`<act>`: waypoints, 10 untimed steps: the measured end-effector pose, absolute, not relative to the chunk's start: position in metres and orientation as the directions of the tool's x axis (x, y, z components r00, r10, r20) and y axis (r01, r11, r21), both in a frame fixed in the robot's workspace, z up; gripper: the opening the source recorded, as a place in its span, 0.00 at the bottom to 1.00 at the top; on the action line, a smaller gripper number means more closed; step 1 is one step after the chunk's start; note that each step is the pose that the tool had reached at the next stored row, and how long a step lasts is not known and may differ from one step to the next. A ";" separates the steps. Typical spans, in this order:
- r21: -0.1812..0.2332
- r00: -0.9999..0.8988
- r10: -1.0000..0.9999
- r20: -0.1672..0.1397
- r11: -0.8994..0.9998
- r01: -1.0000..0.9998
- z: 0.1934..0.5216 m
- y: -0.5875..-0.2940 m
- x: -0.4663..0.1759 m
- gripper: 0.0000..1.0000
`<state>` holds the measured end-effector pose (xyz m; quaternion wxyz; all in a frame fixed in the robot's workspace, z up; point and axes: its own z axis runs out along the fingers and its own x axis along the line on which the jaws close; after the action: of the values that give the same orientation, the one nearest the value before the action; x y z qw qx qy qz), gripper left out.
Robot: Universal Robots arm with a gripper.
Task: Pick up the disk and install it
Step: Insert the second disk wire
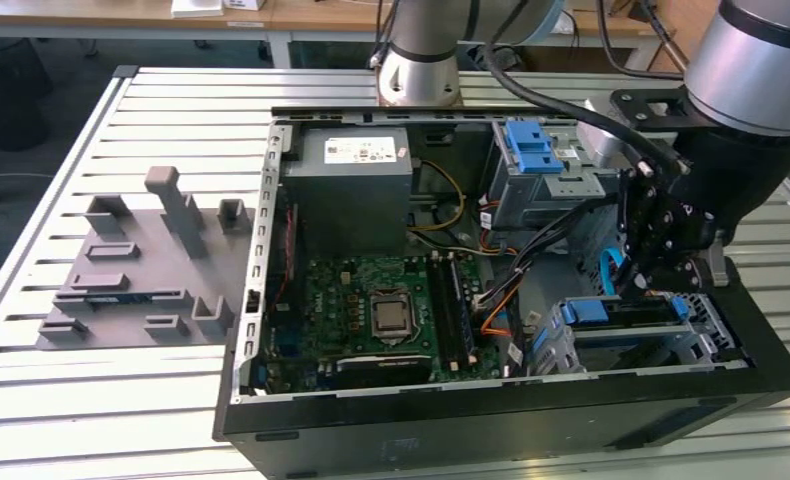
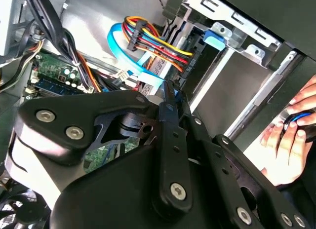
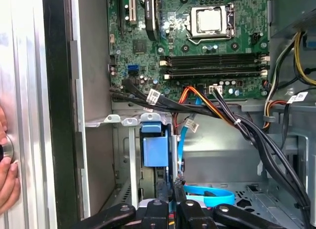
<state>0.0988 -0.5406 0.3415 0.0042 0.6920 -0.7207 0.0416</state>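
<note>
The black two-finger gripper [image 1: 657, 285] hangs inside the open black computer case [image 1: 502, 420], its jaws drawn narrow. Just below the jaws, the silver disk with blue rails [image 1: 622, 312] sits in its metal bay.

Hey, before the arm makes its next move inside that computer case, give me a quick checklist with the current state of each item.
1. Hold on the disk: cannot tell.
2. Gripper inside the case, close to the drive cage: ok.
3. Person's hand away from the case: not ok, it is right beside the case wall.
4. Blue cable clear of the gripper: not ok, it lies close beside it.
5. Blue latch on the cage, open or locked: cannot tell.
</note>
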 end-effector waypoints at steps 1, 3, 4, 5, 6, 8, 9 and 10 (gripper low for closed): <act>-0.060 -0.042 -0.997 0.063 0.039 -0.997 0.341 -0.541 0.098 0.16; -0.076 -0.043 -0.997 0.061 0.038 -0.996 0.341 -0.541 0.094 0.16; -0.078 -0.043 -0.997 0.059 0.038 -0.996 0.340 -0.542 0.094 0.16; -0.080 -0.043 -0.997 0.058 0.038 -0.996 0.339 -0.542 0.094 0.16; -0.080 -0.043 -0.998 0.054 0.039 -0.996 0.338 -0.542 0.094 0.16; -0.080 -0.043 -0.998 0.041 0.040 -0.996 0.337 -0.543 0.094 0.16; -0.080 -0.043 -0.999 0.034 0.040 -0.996 0.337 -0.544 0.094 0.16; -0.080 -0.043 -0.999 0.030 0.041 -0.996 0.337 -0.545 0.094 0.16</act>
<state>0.0942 -0.5445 0.3367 -0.0169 0.6914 -0.7212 0.0391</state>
